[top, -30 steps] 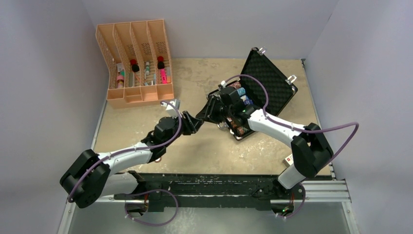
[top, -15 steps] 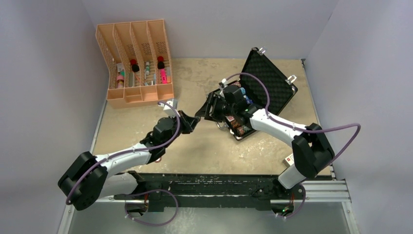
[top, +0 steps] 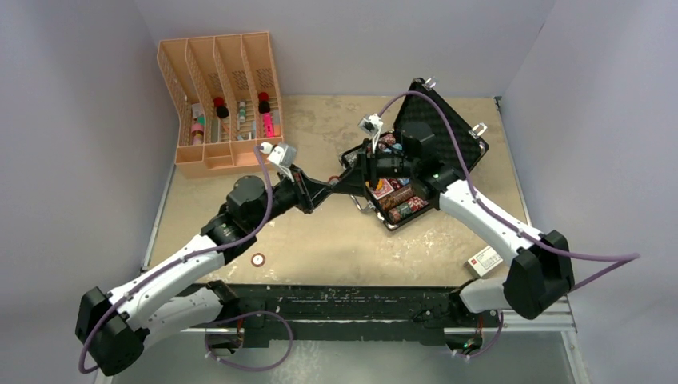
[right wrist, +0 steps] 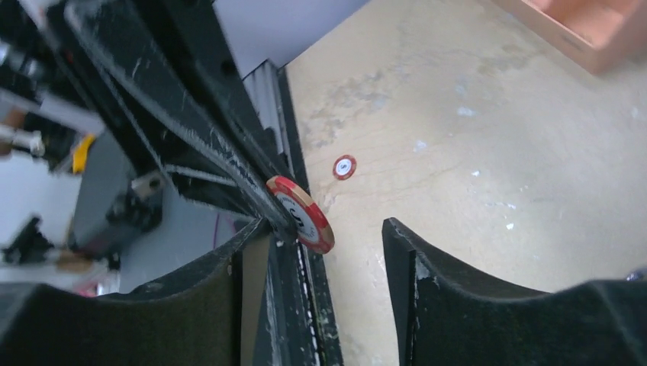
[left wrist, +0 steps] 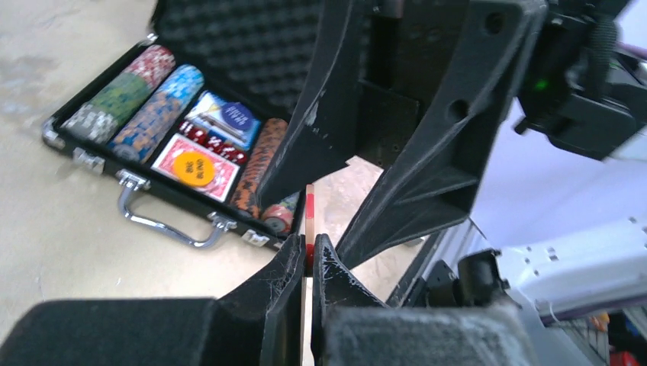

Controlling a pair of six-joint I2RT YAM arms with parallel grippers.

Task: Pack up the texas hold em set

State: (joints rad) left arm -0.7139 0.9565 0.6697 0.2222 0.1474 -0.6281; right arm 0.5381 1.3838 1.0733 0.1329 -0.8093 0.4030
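I keep my left gripper [left wrist: 309, 252] pinching a red chip [right wrist: 300, 212] edge-on, for a handover, I judge; my right gripper [right wrist: 324, 232] stands spread either side of it, near the open briefcase [top: 438, 132]; another chip [top: 258, 260] lies on the table [top: 344, 240].

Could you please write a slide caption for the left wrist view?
Left gripper pinches a red chip edge-on between the right gripper's open jaws, with the open briefcase behind.

Orange four-slot rack [top: 221, 100] stands at the far left corner of the tan, scuffed desk [top: 344, 240]. Its slots hold what appear to be small bottles [top: 269, 122]. A small white-and-red box [top: 485, 258] lies at the desk's near right edge.
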